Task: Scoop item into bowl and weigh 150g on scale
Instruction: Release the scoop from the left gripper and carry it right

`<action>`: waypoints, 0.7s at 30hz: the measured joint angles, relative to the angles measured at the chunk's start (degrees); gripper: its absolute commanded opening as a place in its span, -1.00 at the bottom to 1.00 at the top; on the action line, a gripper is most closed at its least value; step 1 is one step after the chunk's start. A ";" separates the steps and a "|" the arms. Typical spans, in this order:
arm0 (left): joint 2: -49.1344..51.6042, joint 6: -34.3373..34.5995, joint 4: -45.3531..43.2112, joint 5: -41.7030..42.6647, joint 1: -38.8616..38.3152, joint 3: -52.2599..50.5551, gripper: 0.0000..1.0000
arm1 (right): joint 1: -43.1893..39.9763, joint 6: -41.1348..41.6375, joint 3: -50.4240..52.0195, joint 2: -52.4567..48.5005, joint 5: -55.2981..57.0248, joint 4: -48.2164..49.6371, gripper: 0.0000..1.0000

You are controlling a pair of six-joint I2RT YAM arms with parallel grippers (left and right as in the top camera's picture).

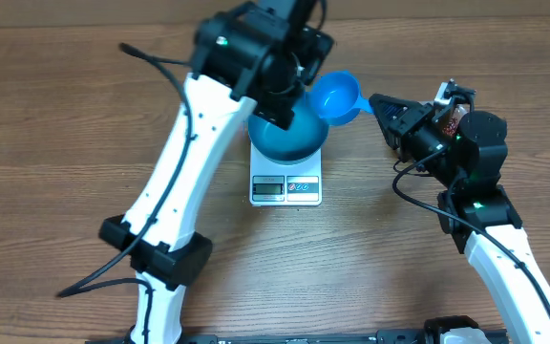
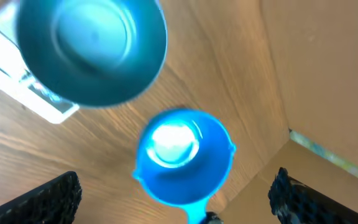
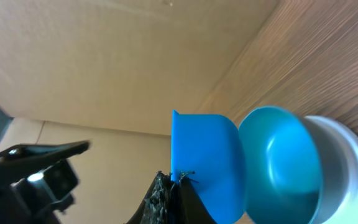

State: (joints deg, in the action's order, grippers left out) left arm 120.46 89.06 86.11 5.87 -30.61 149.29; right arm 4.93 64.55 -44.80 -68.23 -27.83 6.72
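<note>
The bowl is sitting on the scale mid-table. It's round & deep, dark blue outside, w/ a smooth lighter-blue inside. The scale's white, w/ its display + buttons facing the near edge. L gripper is hanging above w/ fingers spread wide, gripping nothing. R gripper is clamping the handle of the blue scoop, just beside the bowl's rim.

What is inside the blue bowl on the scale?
Nothing: in the left wrist view the bowl shows only its smooth blue inside. Overhead, the left arm covers part of it, so that view alone cannot tell.
</note>
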 measured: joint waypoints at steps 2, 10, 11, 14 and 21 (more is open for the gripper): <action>-1.29 -3.63 0.87 -0.31 1.57 0.00 0.99 | -0.59 -1.66 0.00 0.00 0.20 0.04 -0.93; -5.31 -28.89 6.32 -0.94 10.60 0.68 0.99 | -2.64 -10.45 0.00 0.28 0.17 -2.97 -0.92; -5.33 -33.42 7.17 -1.05 12.11 0.74 0.99 | -3.06 -12.02 -0.24 0.46 0.15 -5.35 -0.92; -5.33 -43.34 8.48 -1.40 14.67 0.74 0.99 | -3.56 -15.39 -1.70 0.46 0.26 -11.39 -0.92; -5.33 -62.71 9.88 -1.68 16.50 0.76 0.99 | -3.80 -26.25 -14.27 0.55 0.81 -32.15 -0.92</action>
State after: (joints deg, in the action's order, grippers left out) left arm 115.13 26.35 95.98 4.19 -14.11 150.06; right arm 1.13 38.30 -59.07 -67.68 -27.03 -25.43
